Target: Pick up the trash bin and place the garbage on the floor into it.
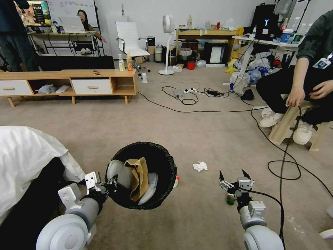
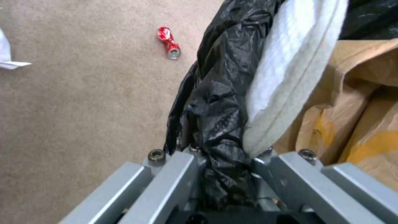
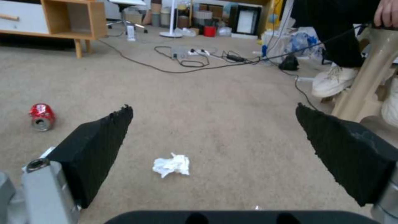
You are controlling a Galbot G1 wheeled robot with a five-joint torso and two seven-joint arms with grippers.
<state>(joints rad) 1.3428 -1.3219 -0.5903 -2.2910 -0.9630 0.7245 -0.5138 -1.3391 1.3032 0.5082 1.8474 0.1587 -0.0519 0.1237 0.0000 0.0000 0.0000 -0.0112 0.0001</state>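
Left wrist view, unreadable white script, crushed red can (image 2: 168, 42)

We see the trash bin (image 1: 145, 175), black-lined, held off the floor (image 1: 194, 135) at near left, brown paper and white items inside | crumpled white tissue (image 1: 200, 166) just right of it | crushed red can (image 3: 40, 116) lying sideways on carpet.

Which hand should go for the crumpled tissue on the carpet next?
Right. The right hand is open, empty and aimed at the tissue. The left hand is shut on the trash bin rim.
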